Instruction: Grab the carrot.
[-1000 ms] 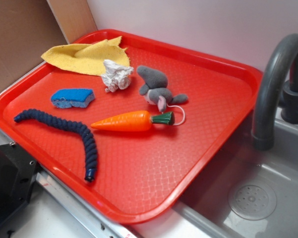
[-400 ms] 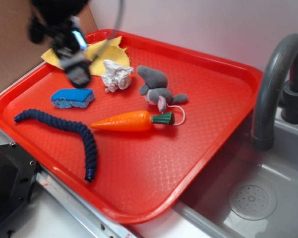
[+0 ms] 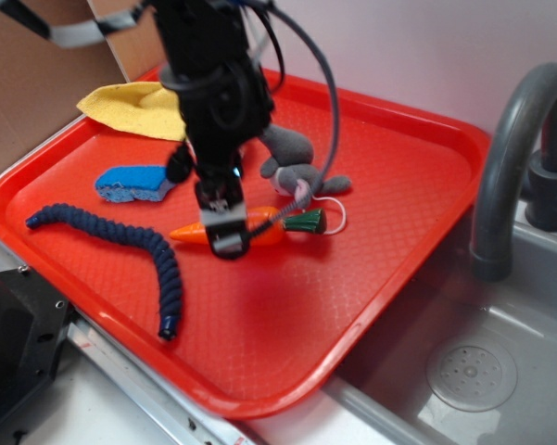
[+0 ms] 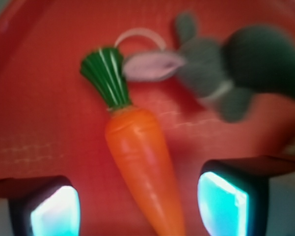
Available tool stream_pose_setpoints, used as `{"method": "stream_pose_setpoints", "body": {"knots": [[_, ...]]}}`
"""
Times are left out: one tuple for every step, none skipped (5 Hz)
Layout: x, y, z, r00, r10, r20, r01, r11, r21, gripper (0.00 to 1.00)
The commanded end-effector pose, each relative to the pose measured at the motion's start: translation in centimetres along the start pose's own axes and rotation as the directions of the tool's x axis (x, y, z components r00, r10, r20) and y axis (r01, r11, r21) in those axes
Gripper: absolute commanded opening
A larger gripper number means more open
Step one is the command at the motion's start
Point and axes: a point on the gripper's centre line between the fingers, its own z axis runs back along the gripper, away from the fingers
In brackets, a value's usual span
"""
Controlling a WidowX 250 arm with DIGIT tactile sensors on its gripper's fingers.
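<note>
Claw (image 4: 137, 206) pads sit spread at the bottom corners of the wrist view, released, with the carrot (image 4: 140, 167) running up between them, tip at the bottom edge and green stub toward the upper left. So its long axis lies crosswise to the closing direction, and closing should pinch its sides. Beyond the stub, upper right, the mouse (image 4: 221, 64) lies on the tray (image 3: 389, 241).
</note>
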Motion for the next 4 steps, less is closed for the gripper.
{"method": "stream_pose_setpoints", "body": {"knots": [[0.7, 0.9, -1.0, 0.998, -0.062, -0.023, 0.062, 0.998, -0.029, 1.0], [0.8, 0.7, -1.4, 0.996, -0.078, -0.047, 0.079, 0.997, 0.019, 0.0], [1.1, 0.5, -1.2, 0.994, -0.103, -0.037, 0.105, 0.994, 0.027, 0.0], [0.8, 0.5, -0.3, 0.997, -0.07, -0.029, 0.072, 0.996, 0.049, 0.0]]}}
